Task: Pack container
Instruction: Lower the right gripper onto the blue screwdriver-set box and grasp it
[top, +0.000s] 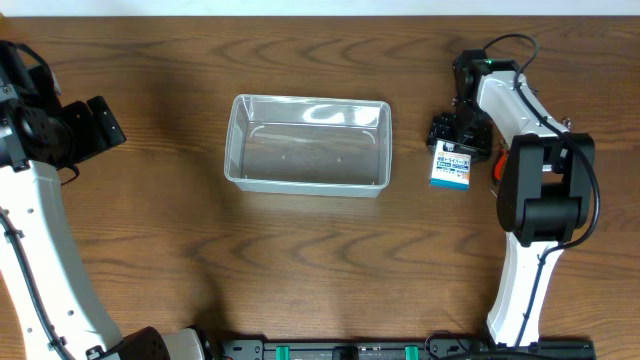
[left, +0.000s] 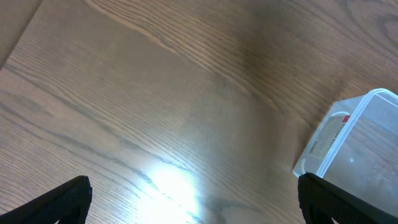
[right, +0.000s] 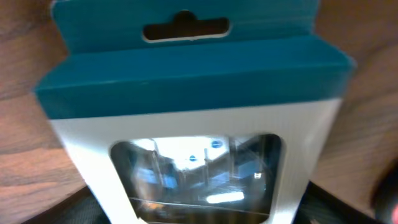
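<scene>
Container (top: 308, 145) sat upright at the middle of the table (top: 150, 250), well apart from my left claw (top: 100, 123), whose fingers stood wide over bare wood. My right claw (top: 458, 135) hung over the small blue-and-white box (top: 452, 167) near the container's right end. The box lay between my fingers, but I could not tell whether they pinched it.

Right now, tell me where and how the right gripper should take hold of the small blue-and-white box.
I'd grip the blue-and-white box across its long side edges, on the white body below the blue tab, coming straight down. It lies flat on the table, so only those narrow sides offer opposing faces. The right gripper hangs over it.
</scene>
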